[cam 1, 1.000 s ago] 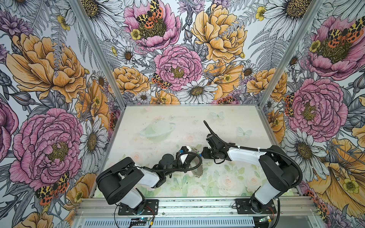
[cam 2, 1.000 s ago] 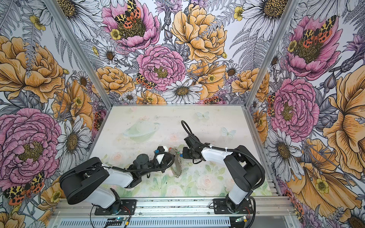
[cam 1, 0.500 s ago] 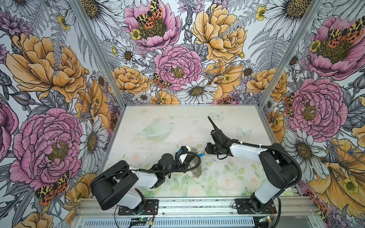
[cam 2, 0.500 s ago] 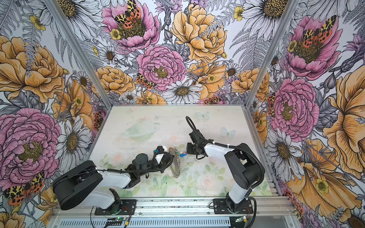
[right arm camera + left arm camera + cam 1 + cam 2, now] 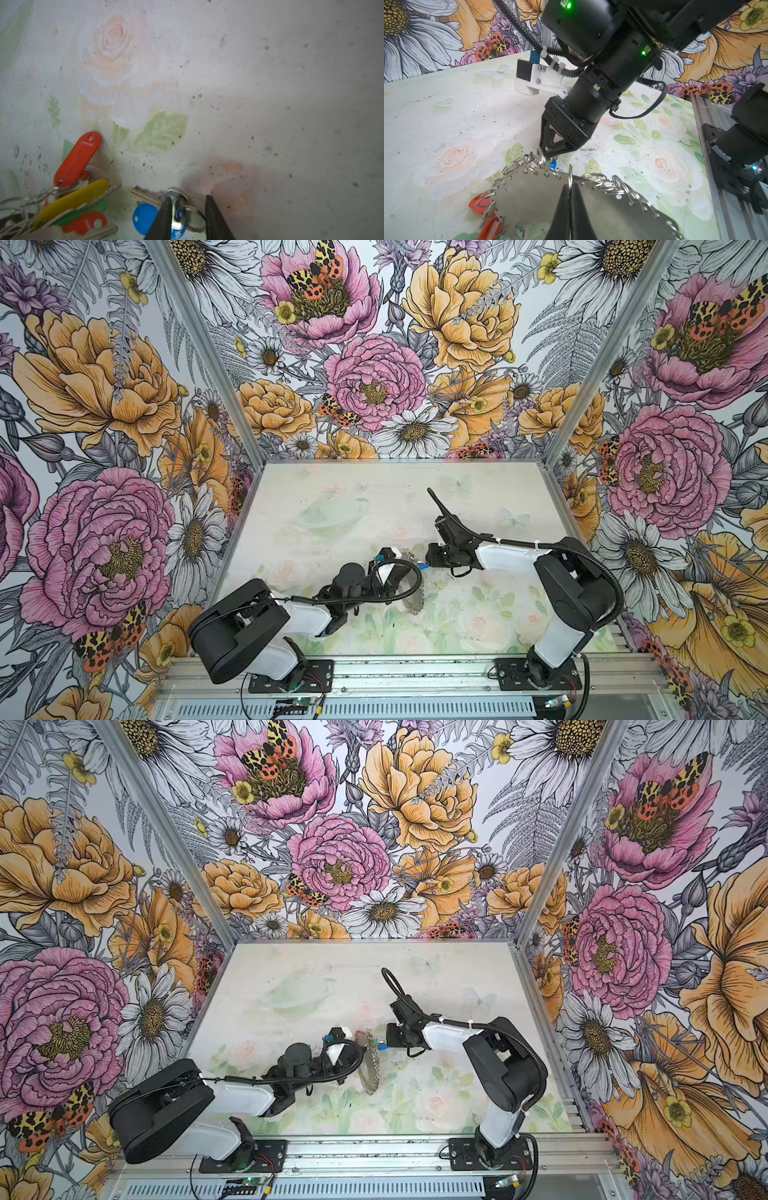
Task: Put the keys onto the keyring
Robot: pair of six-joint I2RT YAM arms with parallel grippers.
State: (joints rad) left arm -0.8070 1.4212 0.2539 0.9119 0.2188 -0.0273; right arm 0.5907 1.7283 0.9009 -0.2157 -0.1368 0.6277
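The keyring (image 5: 529, 197), a flat grey plate rimmed with wire loops, stands on edge mid-table and looks chain-like in both top views (image 5: 415, 597) (image 5: 372, 1069). My left gripper (image 5: 570, 187) is shut on its rim at one loop. Red (image 5: 78, 159), yellow (image 5: 76, 201) and green (image 5: 83, 214) keys hang from its loops. My right gripper (image 5: 189, 205) hovers at the keyring's top edge (image 5: 428, 562). Its fingers stand a little apart, pinching a silver key's (image 5: 145, 194) head and split ring (image 5: 196, 220). A blue tag (image 5: 144, 218) (image 5: 553, 163) dangles below.
The pale floral table (image 5: 332, 506) is closed in by flowered walls at the back and both sides. An aluminium rail (image 5: 415, 672) carrying both arm bases runs along the front edge. The right arm's cable loop (image 5: 440, 506) sticks up behind its wrist.
My right gripper drew back from the keyring half a second ago, then came in again to its top edge with the blue-tagged key. The left gripper kept its hold with little movement.
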